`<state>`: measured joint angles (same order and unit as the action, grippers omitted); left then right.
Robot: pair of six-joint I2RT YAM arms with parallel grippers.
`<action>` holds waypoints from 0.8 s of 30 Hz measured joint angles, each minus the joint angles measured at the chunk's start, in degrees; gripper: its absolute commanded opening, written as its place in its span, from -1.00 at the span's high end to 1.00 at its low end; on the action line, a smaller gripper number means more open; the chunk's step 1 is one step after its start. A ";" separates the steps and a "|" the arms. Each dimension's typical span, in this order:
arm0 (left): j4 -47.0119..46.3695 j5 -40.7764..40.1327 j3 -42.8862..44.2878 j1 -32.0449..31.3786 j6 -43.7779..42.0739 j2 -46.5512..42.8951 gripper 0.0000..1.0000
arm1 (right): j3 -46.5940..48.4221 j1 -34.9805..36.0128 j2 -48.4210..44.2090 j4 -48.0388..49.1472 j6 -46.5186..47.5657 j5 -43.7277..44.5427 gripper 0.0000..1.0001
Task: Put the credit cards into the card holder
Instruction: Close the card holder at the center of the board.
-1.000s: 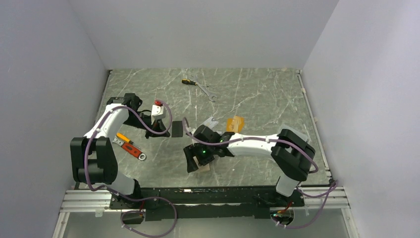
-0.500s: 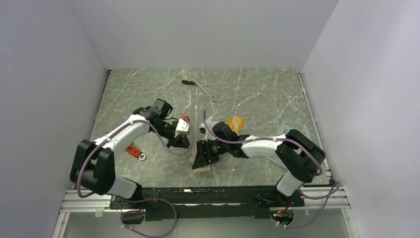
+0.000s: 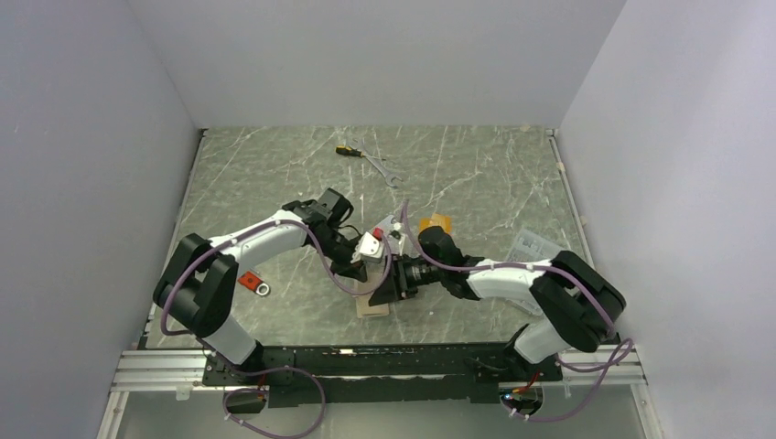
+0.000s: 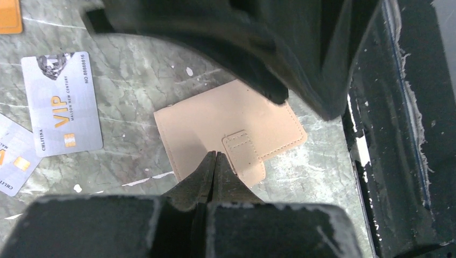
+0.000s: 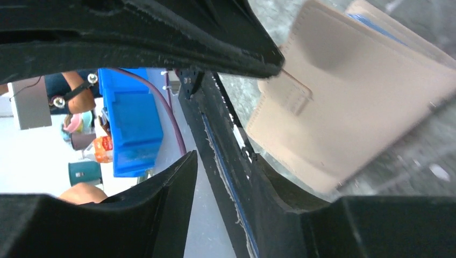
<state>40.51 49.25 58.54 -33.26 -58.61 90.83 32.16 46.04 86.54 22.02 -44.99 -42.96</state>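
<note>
Jaws of the left gripper [image 4: 215, 155] are pressed together, tips just beside the snap tab [image 4: 244, 157] of the tan card holder [image 4: 215, 121]. Right gripper [image 5: 235, 113] jaws stand spread at that tab. Off to one side lie a silver card [image 4: 62, 102] printed "VIP" and "CHLITINA", and an orange card [image 4: 8, 16] farther off.

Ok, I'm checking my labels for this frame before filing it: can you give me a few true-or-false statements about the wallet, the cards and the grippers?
1. The card holder lies closed, its snap tab on top. True.
2. The left gripper is wide open. False: its fingers are shut together, tips at the holder's tab.
3. A silver VIP card lies on the table beside the holder. True.
4. The orange card is tucked inside the holder. False: it lies on the table, apart from it.
5. The right gripper has its fingers apart. True.
</note>
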 measured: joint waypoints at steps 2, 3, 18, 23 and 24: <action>0.07 -2.43 0.00 -1.33 -0.11 0.20 1.00 | -2.23 -1.64 -2.40 -0.46 -0.24 0.44 -0.05; 0.11 -3.37 0.00 -1.81 -0.15 0.24 1.00 | -3.21 -2.47 -3.76 -1.01 -0.28 0.90 -0.08; 1.18 -20.81 -5.14 -12.11 -4.15 0.61 1.00 | -5.88 -6.58 0.92 -3.58 -2.03 5.49 -0.29; -1.16 -24.85 -7.74 -14.78 -4.74 -1.75 1.00 | -3.85 -7.17 3.80 -3.48 -3.08 4.28 -0.31; -1.68 -25.64 -8.20 -15.30 -4.74 -2.19 1.00 | -3.30 -7.23 4.48 -3.34 -3.21 3.98 -0.30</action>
<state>38.83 23.62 50.35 -48.56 -63.35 88.64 28.86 38.81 91.02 18.68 -48.21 -38.98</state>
